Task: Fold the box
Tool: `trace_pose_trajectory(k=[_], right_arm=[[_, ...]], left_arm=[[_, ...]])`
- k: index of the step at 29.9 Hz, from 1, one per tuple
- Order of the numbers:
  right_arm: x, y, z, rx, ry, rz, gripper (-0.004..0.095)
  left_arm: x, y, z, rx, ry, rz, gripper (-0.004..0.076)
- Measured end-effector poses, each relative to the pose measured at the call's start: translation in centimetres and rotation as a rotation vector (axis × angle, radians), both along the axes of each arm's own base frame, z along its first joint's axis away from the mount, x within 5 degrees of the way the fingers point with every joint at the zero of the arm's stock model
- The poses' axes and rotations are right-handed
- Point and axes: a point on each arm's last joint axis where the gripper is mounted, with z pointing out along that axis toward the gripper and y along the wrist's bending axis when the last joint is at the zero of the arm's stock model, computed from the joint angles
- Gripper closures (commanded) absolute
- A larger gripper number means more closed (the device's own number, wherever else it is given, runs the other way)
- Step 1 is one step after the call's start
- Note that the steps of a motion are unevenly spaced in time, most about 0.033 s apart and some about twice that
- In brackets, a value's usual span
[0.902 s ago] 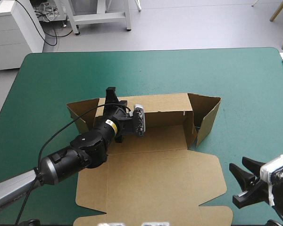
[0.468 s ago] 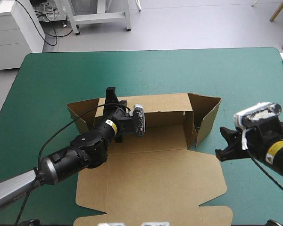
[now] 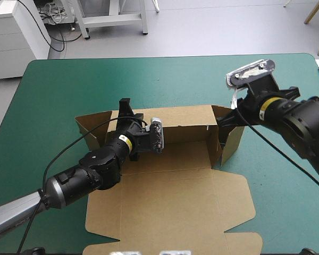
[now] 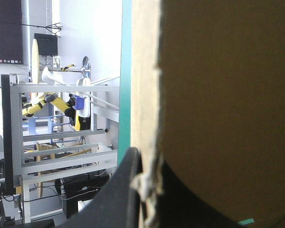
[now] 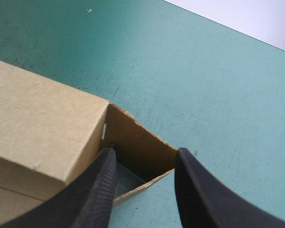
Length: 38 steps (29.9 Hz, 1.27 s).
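Standing between parted right jaws: nothing.

The box [image 4: 218, 95] fills most of this view: a wall of brown board seen from very close, its broad face in shade. Its cut edge [image 4: 145, 95] runs straight ahead of the left hand [image 4: 149, 166], pale and rough, and frayed where the hand meets it. The hand is clamped on that edge. One black finger [image 4: 116, 194] lies against one side of the wall and the other against the shaded face, all but meeting with the board between them. A narrow strip of the teal-green surface [image 4: 127, 71] shows just beside the edge.
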Motion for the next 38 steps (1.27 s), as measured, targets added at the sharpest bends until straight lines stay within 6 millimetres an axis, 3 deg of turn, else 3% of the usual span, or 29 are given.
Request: trace_pose_trajectory(k=[5,11,20,27,33,38], right_arm=[[3.8,-0.4,-0.2,-0.056,0.075,-0.036,0.0546],[8.4,-1.6,-1.8,-0.051,0.163,-0.007,0.0545],[13.7,-2.2,-4.6,-0.051,0.243,0.068,0.0545],[16.1,-1.7,-6.5,-0.048,0.261,0.081,0.058],[16.5,-1.6,-6.9,-0.038,0.271,0.073,0.0635],[16.4,-1.6,-7.0,-0.031,0.284,0.067,0.0502]], left_arm=[[0.0,0.0,0.0,0.0,0.0,0.0,0.0731],[0.0,0.0,0.0,0.0,0.0,0.0,0.0731],[0.0,0.0,0.0,0.0,0.0,0.0,0.0731],[0.0,0.0,0.0,0.0,0.0,0.0,0.0731],[0.0,0.0,0.0,0.0,0.001,0.0,0.0731],[0.0,0.0,0.0,0.0,0.001,0.0,0.0731]])
